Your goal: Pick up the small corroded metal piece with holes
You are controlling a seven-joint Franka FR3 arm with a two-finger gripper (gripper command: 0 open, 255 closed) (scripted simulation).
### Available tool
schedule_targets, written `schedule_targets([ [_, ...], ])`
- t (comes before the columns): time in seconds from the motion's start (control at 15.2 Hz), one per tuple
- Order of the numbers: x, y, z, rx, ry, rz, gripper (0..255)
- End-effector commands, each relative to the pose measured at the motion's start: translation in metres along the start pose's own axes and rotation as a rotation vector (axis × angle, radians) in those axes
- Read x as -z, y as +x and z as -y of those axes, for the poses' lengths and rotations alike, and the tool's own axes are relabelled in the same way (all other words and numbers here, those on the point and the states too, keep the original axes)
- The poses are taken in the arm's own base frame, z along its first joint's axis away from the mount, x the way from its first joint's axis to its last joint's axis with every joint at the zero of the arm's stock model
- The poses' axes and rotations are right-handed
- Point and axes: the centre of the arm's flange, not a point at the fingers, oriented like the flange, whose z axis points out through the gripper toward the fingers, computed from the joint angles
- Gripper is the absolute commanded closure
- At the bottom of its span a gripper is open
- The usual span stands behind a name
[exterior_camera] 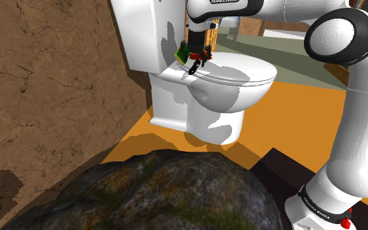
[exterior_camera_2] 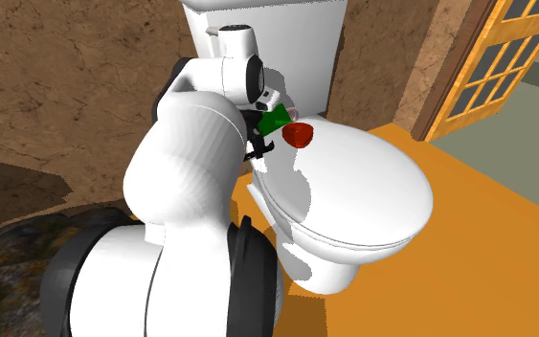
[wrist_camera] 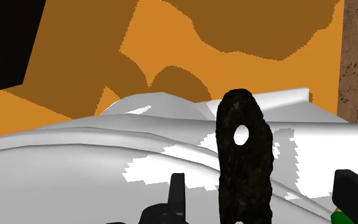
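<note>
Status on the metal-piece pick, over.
End effector open, low over toilet. Dark holed metal piece between its fingers, not clasped. Green object close beside one finger, red bowl nearby on toilet.

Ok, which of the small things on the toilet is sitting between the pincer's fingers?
The black pitted piece with a hole through it, inside the open pincer. The green block and the red bowl sit outside it.

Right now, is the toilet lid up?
No, the lid lies flat, shut over the toilet.
</note>
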Motion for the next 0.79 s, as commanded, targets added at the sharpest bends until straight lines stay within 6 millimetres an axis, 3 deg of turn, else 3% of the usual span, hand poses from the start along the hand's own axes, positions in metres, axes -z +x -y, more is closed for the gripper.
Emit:
schedule_targets([
  [0.0, -0.0105, -0.0005, -0.0009, -0.001, 0.000, 0.000, 0],
  [0.2, -0.0188, -0.0014, -0.0014, -0.001, 0.000, 0.000, 0],
  [0.26, -0.0181, -0.0007, -0.0017, -0.001, 0.000, 0.000, 255],
  [0.73, -0.0180, -0.0006, -0.0015, -0.001, 0.000, 0.000, 255],
])
